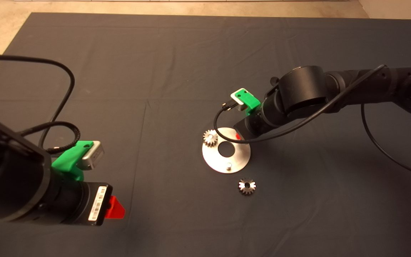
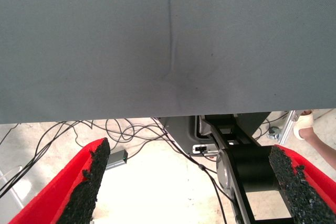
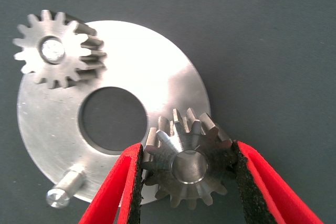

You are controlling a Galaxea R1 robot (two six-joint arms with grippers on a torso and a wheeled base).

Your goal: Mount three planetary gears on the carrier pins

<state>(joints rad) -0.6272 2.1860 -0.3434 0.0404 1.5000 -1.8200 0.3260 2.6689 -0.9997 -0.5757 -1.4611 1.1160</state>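
Observation:
The round silver disc (image 1: 241, 155) lies mid-mat. One planetary gear (image 1: 210, 137) sits on a carrier pin at the disc's far-left rim, also seen as gear (image 3: 59, 51) on the disc (image 3: 152, 61). A bare carrier pin (image 1: 228, 165) stands near the disc's front edge, seen too as pin (image 3: 65, 190). My right gripper (image 3: 188, 184) is shut on a second gear (image 3: 188, 163) over the disc's right rim; whether a pin is inside its hole I cannot tell. A third gear (image 1: 247, 186) lies flat on the mat in front of the disc. The right gripper (image 1: 239, 135) is mostly hidden under its wrist.
My left gripper (image 1: 114, 208) waits at the lower left of the mat, open with nothing between its fingers (image 2: 86, 182). Beyond the mat edge (image 2: 105, 114) its wrist view shows floor cables, the robot base and a person's foot (image 2: 307, 124).

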